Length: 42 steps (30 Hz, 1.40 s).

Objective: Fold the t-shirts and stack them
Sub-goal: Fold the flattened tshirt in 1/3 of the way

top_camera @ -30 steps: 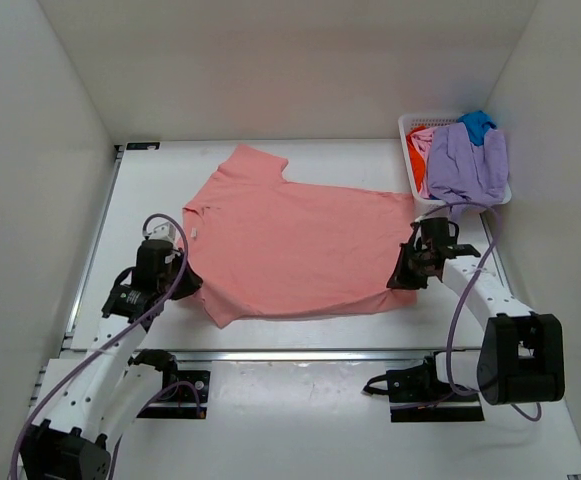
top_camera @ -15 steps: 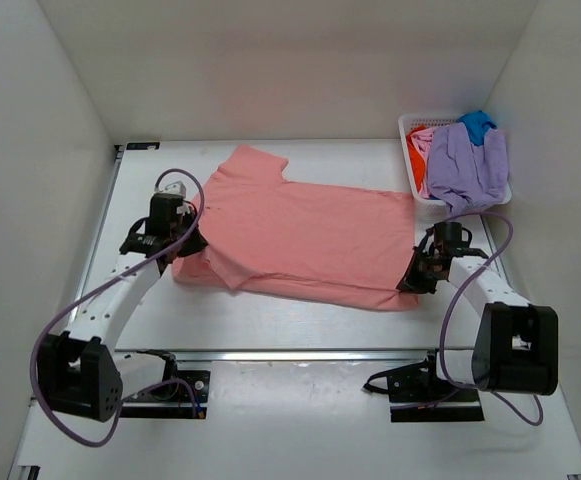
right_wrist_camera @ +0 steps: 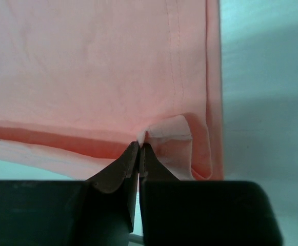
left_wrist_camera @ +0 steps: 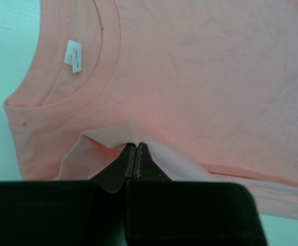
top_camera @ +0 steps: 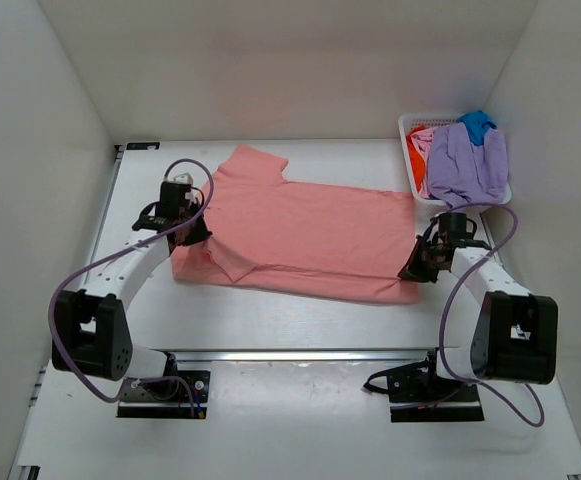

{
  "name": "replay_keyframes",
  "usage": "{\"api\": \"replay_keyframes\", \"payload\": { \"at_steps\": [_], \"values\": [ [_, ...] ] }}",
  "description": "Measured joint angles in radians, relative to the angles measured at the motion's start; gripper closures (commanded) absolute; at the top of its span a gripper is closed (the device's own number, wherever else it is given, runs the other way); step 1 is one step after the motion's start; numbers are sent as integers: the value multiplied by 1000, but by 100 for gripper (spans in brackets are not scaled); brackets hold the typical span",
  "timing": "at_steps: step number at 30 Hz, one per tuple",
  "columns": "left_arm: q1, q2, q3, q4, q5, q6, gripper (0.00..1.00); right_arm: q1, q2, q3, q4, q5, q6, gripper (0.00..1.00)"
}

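Observation:
A salmon-pink t-shirt (top_camera: pixel 300 235) lies across the table, collar to the left, its near long edge folded up over the body. My left gripper (top_camera: pixel 192 233) is shut on the folded cloth (left_wrist_camera: pixel 123 134) just below the collar. My right gripper (top_camera: pixel 417 268) is shut on the hem corner (right_wrist_camera: pixel 161 130) at the shirt's right end. A lavender t-shirt (top_camera: pixel 465 165) hangs over the basket, with bright blue (top_camera: pixel 477 125) and orange-red (top_camera: pixel 416 165) shirts in it.
A white lattice basket (top_camera: pixel 410 125) stands at the back right corner of the table. White walls close in the left, back and right sides. A metal rail (top_camera: pixel 300 355) runs along the table's near edge.
Both grippers have carried the shirt's near edge away from me, folding it over the body. The left arm swung far up to beside the collar; the right moved slightly back.

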Motion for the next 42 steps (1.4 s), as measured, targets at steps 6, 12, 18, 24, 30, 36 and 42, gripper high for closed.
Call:
{"api": "replay_keyframes", "payload": {
  "at_steps": [6,12,18,24,30,36,42],
  "values": [
    [9,56,58,5,-14,5,100,-6,54,45,14,-4,-3,100],
    [11,140,141,14,-17,19,62,-10,113,92,29,2,-11,69],
    [45,238,294,-5,-21,32,41,-11,117,152,44,69,-26,56],
    [38,193,256,0,-33,44,43,3,41,149,53,124,-30,56],
    [3,139,61,-8,-34,44,43,8,27,91,50,153,-45,56],
    [-5,142,13,-14,-45,43,43,10,67,89,54,145,-55,58],
    [-10,149,-13,9,-49,37,44,33,150,90,52,106,-53,62]
  ]
}}
